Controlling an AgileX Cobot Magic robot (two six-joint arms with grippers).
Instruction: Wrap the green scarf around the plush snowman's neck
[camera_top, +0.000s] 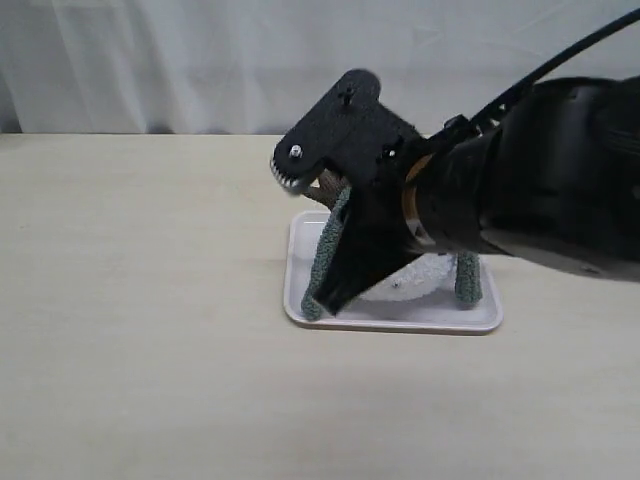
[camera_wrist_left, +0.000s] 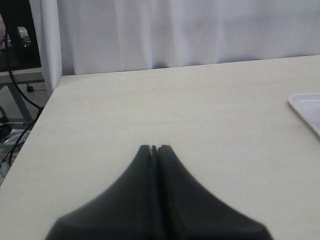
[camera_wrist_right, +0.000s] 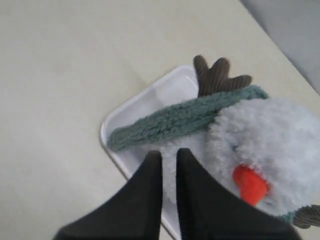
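Observation:
The plush snowman (camera_wrist_right: 270, 135) lies on a white tray (camera_wrist_right: 150, 100), its orange nose (camera_wrist_right: 248, 182) facing my right wrist camera. The green scarf (camera_wrist_right: 175, 120) runs from the tray's corner across the neck crease under the head. In the exterior view one scarf end (camera_top: 328, 245) hangs at the tray's left and another piece (camera_top: 467, 280) shows at the right of the snowman (camera_top: 425, 275). My right gripper (camera_wrist_right: 168, 152) hovers just over the snowman's body, its jaws nearly together with only a thin slit and nothing between them. My left gripper (camera_wrist_left: 154, 147) is shut and empty over bare table.
The tray (camera_top: 400, 320) sits mid-table, and its corner (camera_wrist_left: 307, 107) shows in the left wrist view. A brown twig arm (camera_wrist_right: 217, 75) sticks out beyond the scarf. The right arm's black body (camera_top: 560, 180) hides much of the snowman. A white curtain hangs behind the table.

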